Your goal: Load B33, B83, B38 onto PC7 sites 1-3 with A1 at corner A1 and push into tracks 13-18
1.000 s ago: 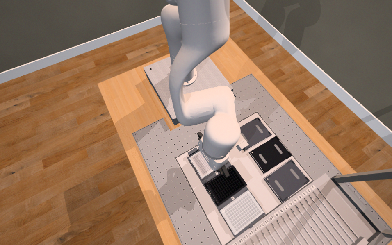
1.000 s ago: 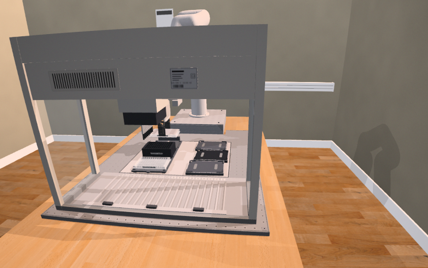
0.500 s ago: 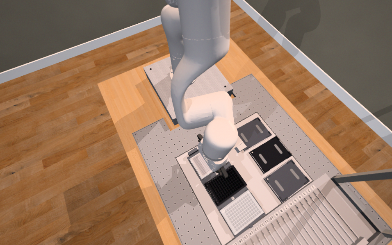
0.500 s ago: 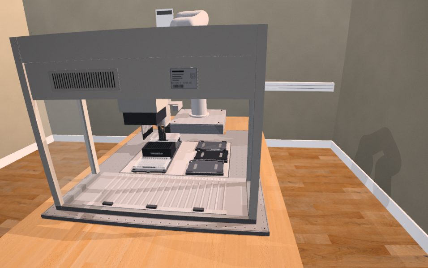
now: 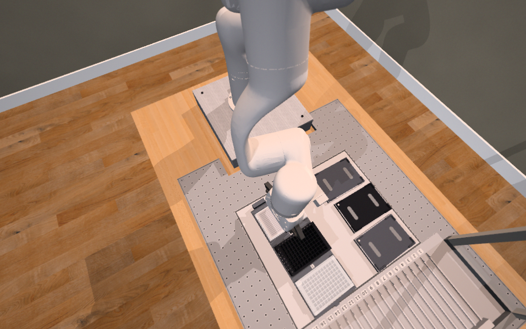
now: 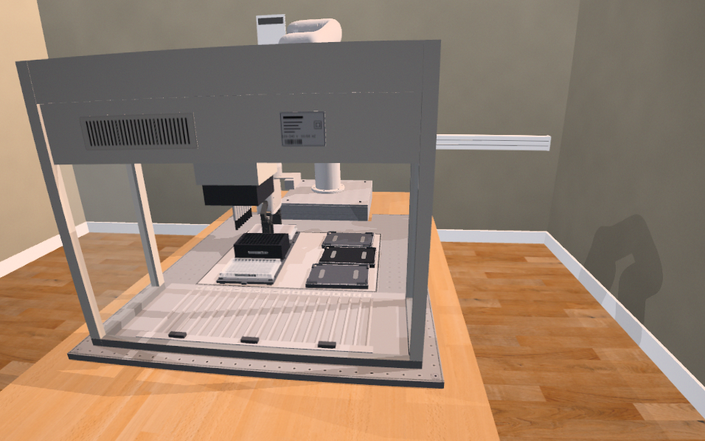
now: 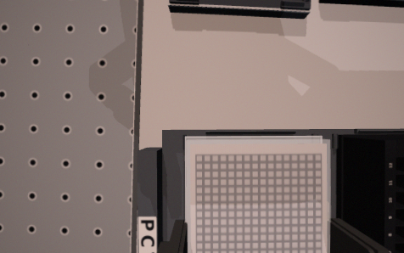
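My gripper (image 7: 263, 244) is shut on B33 (image 7: 259, 191) (image 5: 268, 224), the white 384-well plate. It holds the plate by its long sides, right at site 1 of the dark carrier PC7 (image 7: 171, 170). I cannot tell whether the plate rests in the locators. The carrier's label (image 7: 147, 235) shows at the handle end. B83 (image 5: 302, 248) (image 6: 259, 245) (image 7: 365, 182), the black deep-well block, stands on site 2. B38 (image 5: 324, 284) (image 6: 249, 270), the white 96-well plate, lies on site 3. The carrier lies on the apron (image 5: 349, 248), short of the rails (image 5: 407, 290) (image 6: 270, 312).
Three dark plate nests (image 5: 338, 178) (image 5: 362, 206) (image 5: 385, 236) stand bare in a row beside the carrier. The instrument's grey frame (image 6: 234, 93) spans the rails, with a pipetting head (image 6: 231, 189) hanging near my wrist. Three dark lamps (image 6: 249, 339) sit behind the tracks.
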{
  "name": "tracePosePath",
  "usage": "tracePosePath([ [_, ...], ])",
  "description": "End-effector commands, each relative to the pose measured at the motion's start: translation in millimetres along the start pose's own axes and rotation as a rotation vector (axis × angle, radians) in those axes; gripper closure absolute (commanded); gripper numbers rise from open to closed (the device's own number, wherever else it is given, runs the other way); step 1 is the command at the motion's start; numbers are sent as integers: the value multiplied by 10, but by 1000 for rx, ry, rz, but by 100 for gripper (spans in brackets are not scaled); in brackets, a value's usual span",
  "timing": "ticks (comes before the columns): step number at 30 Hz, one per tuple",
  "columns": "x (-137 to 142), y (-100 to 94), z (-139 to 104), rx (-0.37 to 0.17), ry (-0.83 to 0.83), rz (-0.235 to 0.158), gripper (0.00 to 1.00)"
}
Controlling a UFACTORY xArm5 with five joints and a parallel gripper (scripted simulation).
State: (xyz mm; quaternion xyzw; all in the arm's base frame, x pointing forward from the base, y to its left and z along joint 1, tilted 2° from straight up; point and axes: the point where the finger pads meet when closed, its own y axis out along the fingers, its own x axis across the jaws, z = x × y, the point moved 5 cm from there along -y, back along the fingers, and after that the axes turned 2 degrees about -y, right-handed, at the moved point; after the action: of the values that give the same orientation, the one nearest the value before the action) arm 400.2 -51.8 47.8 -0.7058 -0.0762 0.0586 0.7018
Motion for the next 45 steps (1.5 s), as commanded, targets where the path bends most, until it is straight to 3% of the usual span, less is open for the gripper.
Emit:
tracePosePath([
  [1,11,-3,-11,12,0,-8,100],
  [45,12,97,-10,12,0,-8,100],
])
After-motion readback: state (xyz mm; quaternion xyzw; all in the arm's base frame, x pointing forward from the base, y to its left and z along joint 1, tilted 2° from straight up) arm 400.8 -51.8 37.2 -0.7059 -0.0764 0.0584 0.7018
